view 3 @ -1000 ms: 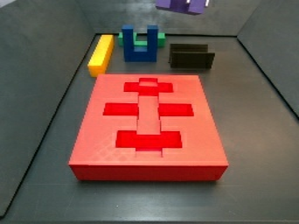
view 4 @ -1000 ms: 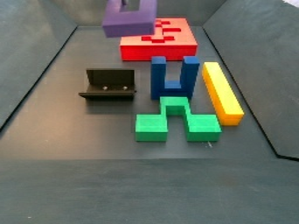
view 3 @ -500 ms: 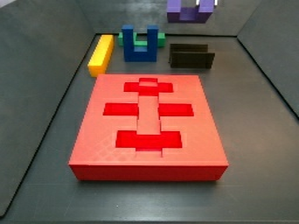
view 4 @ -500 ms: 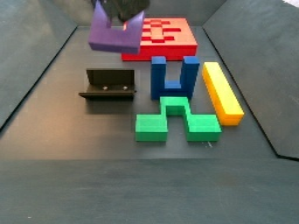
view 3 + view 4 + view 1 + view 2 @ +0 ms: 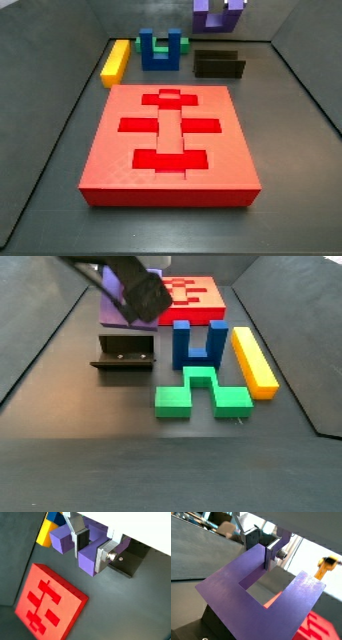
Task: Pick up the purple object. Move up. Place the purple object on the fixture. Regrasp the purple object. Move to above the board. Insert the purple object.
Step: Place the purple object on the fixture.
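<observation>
My gripper (image 5: pixel 91 552) is shut on the purple object (image 5: pixel 87 563), a violet U-shaped block, with the silver fingers (image 5: pixel 103 558) clamped on one prong. In both side views the purple object (image 5: pixel 209 15) (image 5: pixel 118 308) hangs in the air just above and beside the dark fixture (image 5: pixel 218 65) (image 5: pixel 126 354), apart from it. In a wrist view the fixture (image 5: pixel 131 562) lies right behind the block. The red board (image 5: pixel 170 140) (image 5: pixel 191 301) with darker cut-outs lies flat on the floor, away from the gripper. The purple object fills much of the wrist view (image 5: pixel 234 587).
A blue U-shaped block (image 5: pixel 162 50) (image 5: pixel 198 344) stands next to the fixture. A yellow bar (image 5: pixel 116 62) (image 5: pixel 253 359) lies beside it. A green block (image 5: pixel 201 394) lies in front of the blue one. Dark walls bound the floor.
My gripper has moved sideways with the purple object, towards the fixture. Nothing else has moved.
</observation>
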### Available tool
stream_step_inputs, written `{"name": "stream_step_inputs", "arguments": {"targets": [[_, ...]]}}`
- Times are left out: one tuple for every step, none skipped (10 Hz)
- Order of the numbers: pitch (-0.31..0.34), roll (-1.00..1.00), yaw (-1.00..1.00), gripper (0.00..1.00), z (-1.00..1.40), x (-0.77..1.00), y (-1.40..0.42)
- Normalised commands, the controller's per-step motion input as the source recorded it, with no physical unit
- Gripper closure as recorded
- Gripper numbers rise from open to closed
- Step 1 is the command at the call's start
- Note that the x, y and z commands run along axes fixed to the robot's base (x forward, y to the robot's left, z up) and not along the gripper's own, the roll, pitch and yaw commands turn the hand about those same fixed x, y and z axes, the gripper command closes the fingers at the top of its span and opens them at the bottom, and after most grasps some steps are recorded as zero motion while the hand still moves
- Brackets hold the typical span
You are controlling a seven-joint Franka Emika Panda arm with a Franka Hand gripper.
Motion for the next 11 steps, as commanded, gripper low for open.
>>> {"name": "stream_step_inputs", "arguments": {"targets": [[0.446, -0.6, 0.0, 1.0, -0.05, 0.72, 0.3], [0.597, -0.37, 0.0, 1.0, -0.16, 0.76, 0.2], [0.569, -0.15, -0.07, 1.0, -0.26, 0.72, 0.08], [0.14, 0.0, -0.05, 1.0, -0.17, 0.43, 0.0], [-0.12, 0.06, 0.0, 1.0, -0.37, 0.42, -0.05], [-0.277, 0.03, 0.0, 1.0, -0.38, 0.45, -0.02], [-0.377, 0.0, 0.0, 1.0, -0.3, 0.44, 0.0], [-0.486, 0.0, 0.0, 1.0, -0.15, 0.35, 0.0], [-0.494, 0.0, 0.0, 1.0, -0.01, 0.24, 0.0], [-0.137, 0.15, 0.01, 1.0, -0.12, 0.06, 0.0], [0.123, 0.28, 0.0, 1.0, -0.24, 0.0, 0.0]]}}
